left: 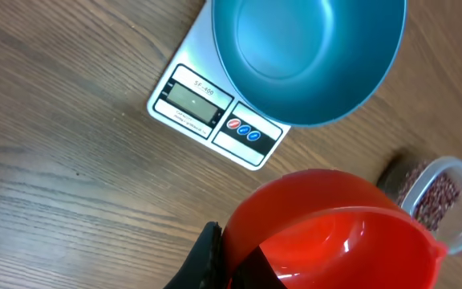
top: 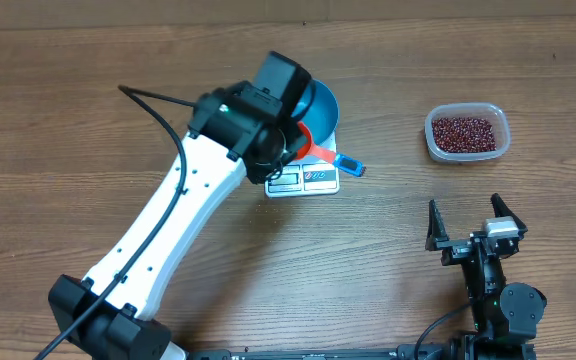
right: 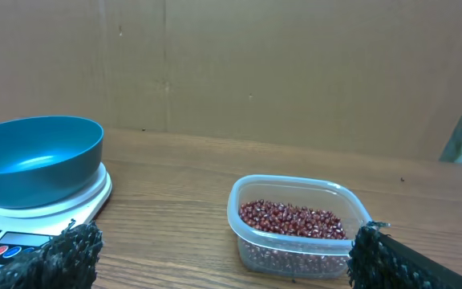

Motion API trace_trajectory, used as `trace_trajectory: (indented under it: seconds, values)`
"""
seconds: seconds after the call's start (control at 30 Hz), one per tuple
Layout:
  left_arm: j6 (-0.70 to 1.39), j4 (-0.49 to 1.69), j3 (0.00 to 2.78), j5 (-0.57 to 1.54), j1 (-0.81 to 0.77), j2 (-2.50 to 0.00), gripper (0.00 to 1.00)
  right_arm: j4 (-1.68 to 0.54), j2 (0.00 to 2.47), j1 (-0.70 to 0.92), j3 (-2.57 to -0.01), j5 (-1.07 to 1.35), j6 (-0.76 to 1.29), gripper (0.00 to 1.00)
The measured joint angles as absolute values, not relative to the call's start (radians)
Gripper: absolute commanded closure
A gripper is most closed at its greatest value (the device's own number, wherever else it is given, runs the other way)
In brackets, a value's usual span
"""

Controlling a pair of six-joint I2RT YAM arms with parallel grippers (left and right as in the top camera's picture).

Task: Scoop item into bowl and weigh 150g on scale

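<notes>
Now my left fingers (left: pixel 205 258) clamp the red scoop (left: pixel 335 233), seemingly empty; the beans (left: pixel 435 197) lie past its lip, rightward, nearer my wide-spread right fingers (right: pixel 379 257).

Wood-grain table (top: pixel 68 60), warm even light; plain brown board wall (right: pixel 255 64) behind (vertical seams visible).

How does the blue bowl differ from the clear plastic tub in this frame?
The blue bowl is round and opaque; the clear tub is rounded-rectangular and see-through. The bowl is empty, while the tub holds the red-brown beans. The bowl sits on the white scale; the tub stands directly on the table. Both are upright and open-topped.
</notes>
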State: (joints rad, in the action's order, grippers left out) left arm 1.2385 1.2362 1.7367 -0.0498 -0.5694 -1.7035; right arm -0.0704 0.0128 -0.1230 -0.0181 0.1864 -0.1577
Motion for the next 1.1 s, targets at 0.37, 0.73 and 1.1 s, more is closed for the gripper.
trace_trajectory:
  seconds: [0.37, 0.73, 1.1]
  values:
    - [1.382, 1.232, 1.737, -0.118, -0.594, -1.703, 0.95, -0.071, 0.013, -0.123, -0.018, 0.186, -0.158, 0.00]
    - [1.404, 1.256, 1.737, -0.125, -0.594, -1.703, 0.96, -0.071, 0.013, -0.123, -0.018, 0.186, -0.158, 0.00]
    - [1.408, 1.261, 1.737, -0.125, -0.594, -1.703, 0.96, -0.070, 0.013, -0.123, -0.018, 0.186, -0.158, 0.00]
